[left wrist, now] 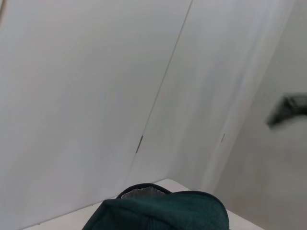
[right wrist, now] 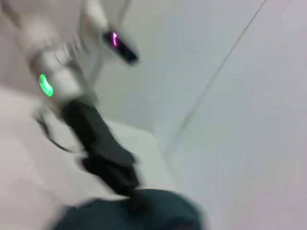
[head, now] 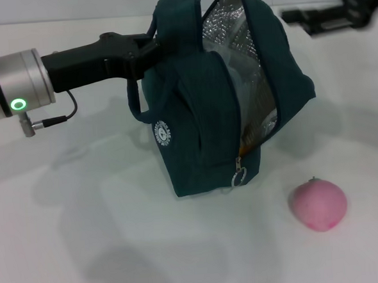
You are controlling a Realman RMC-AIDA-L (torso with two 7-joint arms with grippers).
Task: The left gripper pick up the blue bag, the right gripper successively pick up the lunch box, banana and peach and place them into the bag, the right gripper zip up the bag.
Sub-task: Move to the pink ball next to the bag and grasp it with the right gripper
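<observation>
On the white table (head: 86,250), the left gripper (head: 150,46) clamps the open blue bag (head: 201,134) by its handle, the peach (head: 318,204) lying nearby, while the right gripper (head: 297,15) hovers behind, grip unclear.

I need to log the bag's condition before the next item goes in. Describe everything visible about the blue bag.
The blue bag is dark teal fabric with flat strap handles, a small white round logo on its side and a metal zip pull hanging near its base. It stands on the white table, leaning slightly, its zip open so the silvery lining shows. The left gripper grips it at the top by the handles. The peach lies apart from it on the table.
</observation>
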